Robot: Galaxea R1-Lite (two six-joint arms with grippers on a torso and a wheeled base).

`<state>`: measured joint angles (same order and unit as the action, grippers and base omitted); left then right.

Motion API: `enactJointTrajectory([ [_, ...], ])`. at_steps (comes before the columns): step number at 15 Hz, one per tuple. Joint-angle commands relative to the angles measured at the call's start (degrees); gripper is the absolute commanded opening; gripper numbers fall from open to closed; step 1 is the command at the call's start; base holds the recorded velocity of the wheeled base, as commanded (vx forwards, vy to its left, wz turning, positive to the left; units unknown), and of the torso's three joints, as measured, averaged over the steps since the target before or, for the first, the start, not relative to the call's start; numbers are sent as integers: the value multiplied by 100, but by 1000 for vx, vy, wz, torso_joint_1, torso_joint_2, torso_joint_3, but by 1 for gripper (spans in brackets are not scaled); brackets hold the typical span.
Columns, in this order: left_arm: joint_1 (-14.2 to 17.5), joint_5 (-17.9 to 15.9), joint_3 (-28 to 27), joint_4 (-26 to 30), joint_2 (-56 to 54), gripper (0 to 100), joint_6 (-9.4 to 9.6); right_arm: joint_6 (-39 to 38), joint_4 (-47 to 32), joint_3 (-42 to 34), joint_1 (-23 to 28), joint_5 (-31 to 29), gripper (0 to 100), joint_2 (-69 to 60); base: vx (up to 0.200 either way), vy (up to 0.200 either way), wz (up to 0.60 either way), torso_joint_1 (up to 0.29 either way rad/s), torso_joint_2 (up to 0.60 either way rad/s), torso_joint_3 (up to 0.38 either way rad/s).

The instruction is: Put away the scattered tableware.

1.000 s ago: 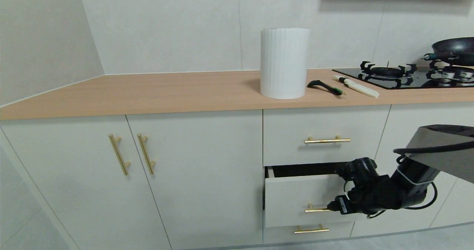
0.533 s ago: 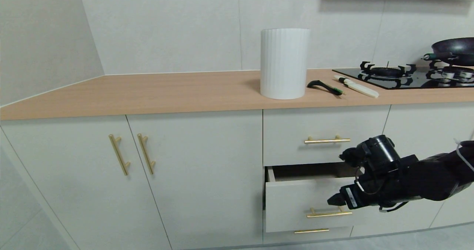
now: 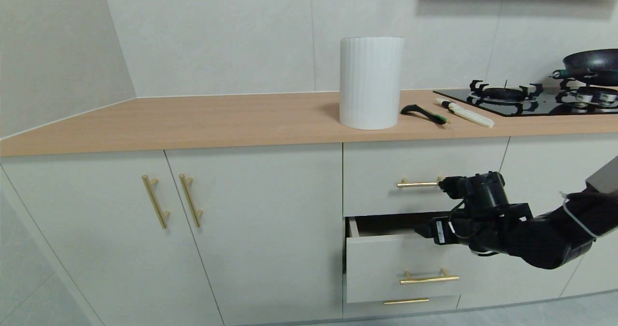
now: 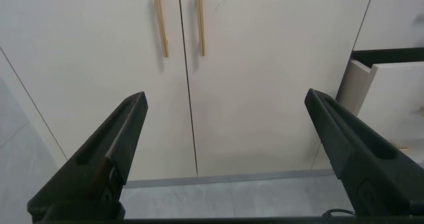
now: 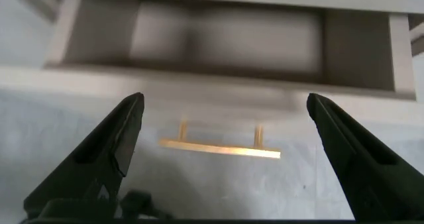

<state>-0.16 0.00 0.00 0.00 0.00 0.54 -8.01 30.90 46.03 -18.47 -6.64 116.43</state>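
The drawer (image 3: 386, 268) stands open, I judge to take the knife (image 3: 466, 113) and what may be a peeler (image 3: 425, 112) from the counter (image 3: 217, 123); the right claw (image 3: 422, 230) hangs released just above its front edge.

On the countertop (image 3: 217, 120), toward its right end, a cylindrical container (image 3: 371, 82) stands near the front edge; a utensil (image 3: 425, 113) lies just right of it, and a knife (image 3: 465, 112) lies right of that, beside the hob (image 3: 526, 99). A pan (image 3: 591, 65) sits on the hob's far right burner. Below the countertop, double doors (image 3: 169, 229) stand at left and a drawer stack at right — the middle drawer (image 3: 386, 263) pulled out under the top drawer (image 3: 420, 176). The right gripper (image 3: 427, 230) is at the open drawer's upper front edge.
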Motion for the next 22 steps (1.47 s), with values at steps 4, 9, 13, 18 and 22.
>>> enactJointTrajectory([
  [4, 7, 0, 0, 0, 0, 100, -1, -140, 1436, -6, 230, -30, 100, 1031, 0, 0, 0, 0, 0, 0],
  [9, -2, 0, 0, 0, 0, 100, -1, -166, 1700, -24, 300, -127, 100, 1215, 0, 0, 0, 0, 0, 0],
  [13, -2, 0, 0, 0, 0, 100, -1, -140, 961, -50, 274, -74, 100, 934, 0, 0, 0, 0, 0, 0],
  [18, 7, 0, 0, 0, 0, 100, -1, -140, 197, -33, 265, -56, 100, 486, 0, 0, 0, 0, 0, 0],
  [22, -2, 0, 0, 0, 0, 100, -1, 45, -955, -15, 195, 216, 100, -77, 0, 0, 0, 0, 0, 0],
])
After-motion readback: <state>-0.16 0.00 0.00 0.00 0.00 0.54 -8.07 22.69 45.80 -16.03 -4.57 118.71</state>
